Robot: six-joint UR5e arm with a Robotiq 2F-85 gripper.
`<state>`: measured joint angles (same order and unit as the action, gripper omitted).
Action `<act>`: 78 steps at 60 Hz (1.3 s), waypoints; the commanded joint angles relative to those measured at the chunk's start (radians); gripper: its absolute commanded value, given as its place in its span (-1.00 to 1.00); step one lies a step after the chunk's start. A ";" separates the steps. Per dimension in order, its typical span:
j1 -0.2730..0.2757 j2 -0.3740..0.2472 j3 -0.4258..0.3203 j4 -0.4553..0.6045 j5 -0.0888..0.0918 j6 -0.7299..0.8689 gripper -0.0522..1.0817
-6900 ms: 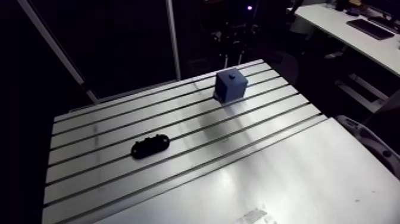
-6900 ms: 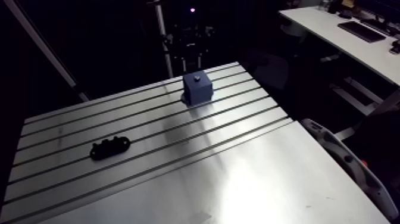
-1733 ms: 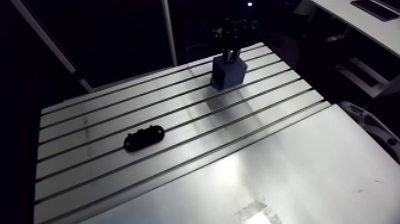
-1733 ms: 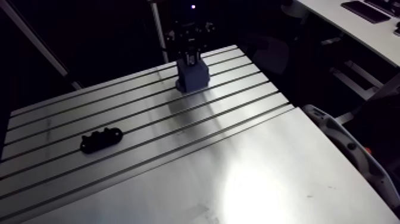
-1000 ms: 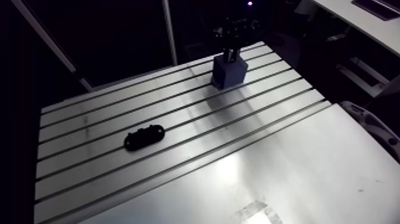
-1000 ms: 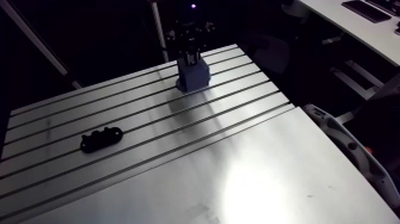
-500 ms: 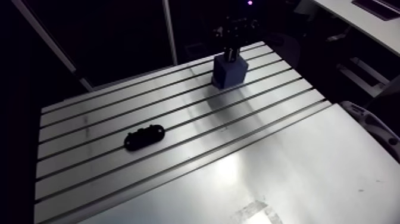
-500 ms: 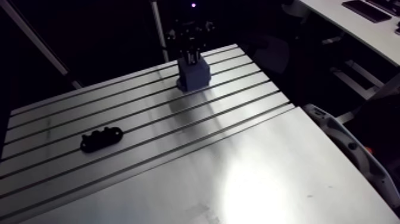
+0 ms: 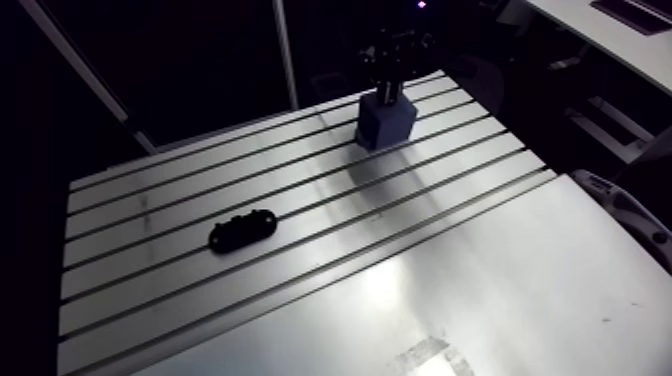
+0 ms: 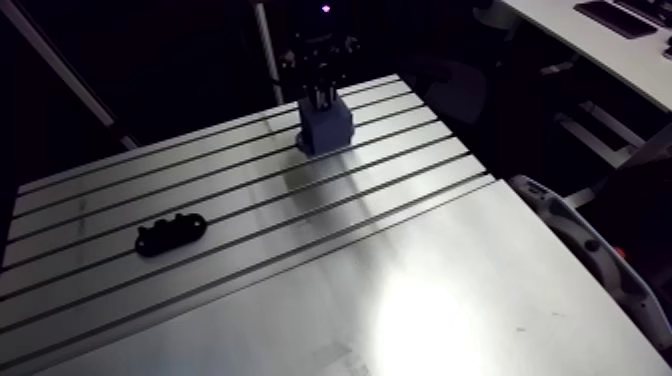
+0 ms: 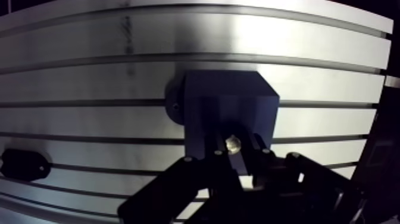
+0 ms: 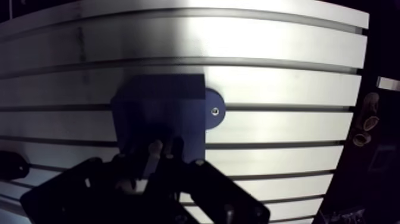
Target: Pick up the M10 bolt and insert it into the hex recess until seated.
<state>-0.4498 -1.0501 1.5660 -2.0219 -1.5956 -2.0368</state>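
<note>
A dark blue block (image 9: pixel 386 120) stands at the far side of the slotted table (image 9: pixel 300 260). My gripper (image 9: pixel 392 78) hangs right over the block's top. In the wrist view the gripper (image 11: pixel 236 150) is shut on the M10 bolt (image 11: pixel 233 143), a pale metal piece standing between the two fingers (image 11: pixel 214 156). The bolt's end sits over the top face of the block (image 11: pixel 226 113), near the middle. The hex recess is hidden by the bolt and the fingers, so I cannot tell how deep the bolt sits.
A black oblong fixture (image 9: pixel 243 229) lies on the table's left half, well apart from the block, and shows beside the gripper in the wrist view (image 11: pixel 24 164). The block has a round foot with a screw (image 12: pixel 214 111). The table's far edge runs just behind the block.
In the earliest frames the block's top was uncovered; the gripper has since come down onto it. Over the latest frames nothing visibly moves.
</note>
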 commanded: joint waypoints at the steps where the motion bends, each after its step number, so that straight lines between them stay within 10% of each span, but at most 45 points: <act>1: 0.000 -0.001 -0.003 0.007 0.001 -0.065 0.42; 78: -0.006 0.000 -0.016 -0.006 0.007 -0.395 0.42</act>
<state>-0.4554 -1.0498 1.5491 -2.0121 -1.5899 -2.4074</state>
